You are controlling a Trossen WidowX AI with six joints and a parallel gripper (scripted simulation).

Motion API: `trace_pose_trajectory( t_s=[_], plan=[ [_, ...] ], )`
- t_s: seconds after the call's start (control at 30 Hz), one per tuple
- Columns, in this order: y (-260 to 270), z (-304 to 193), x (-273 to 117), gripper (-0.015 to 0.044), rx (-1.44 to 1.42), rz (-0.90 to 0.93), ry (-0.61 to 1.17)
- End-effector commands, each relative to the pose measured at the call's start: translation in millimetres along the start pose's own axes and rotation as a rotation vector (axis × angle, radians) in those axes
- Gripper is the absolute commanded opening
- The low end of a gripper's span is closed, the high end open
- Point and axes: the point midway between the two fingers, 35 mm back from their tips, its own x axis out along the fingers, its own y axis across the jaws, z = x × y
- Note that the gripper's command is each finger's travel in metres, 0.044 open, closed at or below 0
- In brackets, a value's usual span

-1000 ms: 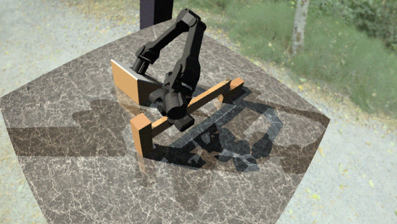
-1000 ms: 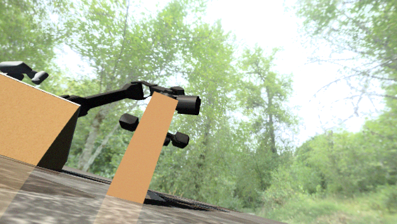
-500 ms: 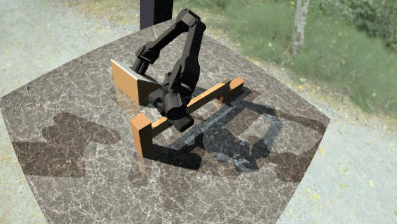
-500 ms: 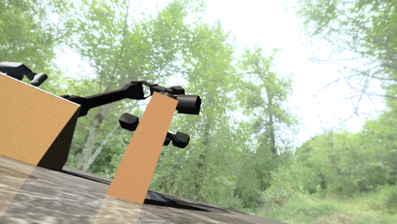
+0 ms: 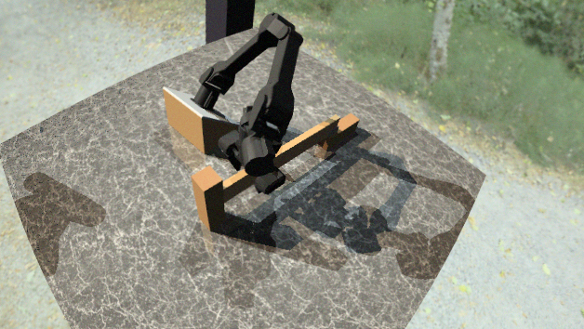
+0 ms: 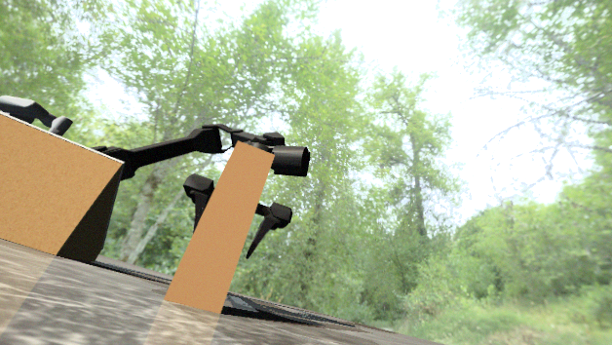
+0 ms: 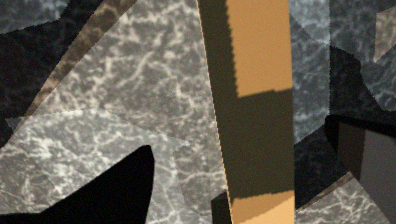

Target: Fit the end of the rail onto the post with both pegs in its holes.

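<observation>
The rail (image 5: 309, 136) (image 7: 262, 45) runs raised above the table from the low footboard block (image 5: 350, 123) to the wooden post (image 5: 203, 200) (image 6: 221, 214). It looks about level. Its near end meets the post's inner face with no gap that I can see; the pegs and holes are out of sight. Its far end sits at the block; the bracket is too small to make out. My gripper (image 5: 251, 168) (image 7: 238, 139) is open, with one finger on each side of the rail, both apart from it. In the exterior view the post hides the rail.
A large block (image 5: 183, 122) (image 6: 54, 190) with a pale top stands on the table beside the arm, left of the rail. The arm reaches over the rail's near half. A dark column (image 5: 229, 19) stands behind the table. Dark shadows lie right of the rail.
</observation>
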Motion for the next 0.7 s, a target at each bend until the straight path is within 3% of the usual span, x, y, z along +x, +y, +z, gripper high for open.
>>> trace_pose_trajectory(
  t_s=[0.0,0.17,0.67],
  plan=[
    [0,2,-2,0.0440,0.000,-0.002,0.001],
    [1,30,-30,0.0440,0.001,-0.011,0.005],
    [1,30,-30,0.0440,0.001,-0.011,0.005]
  ],
)
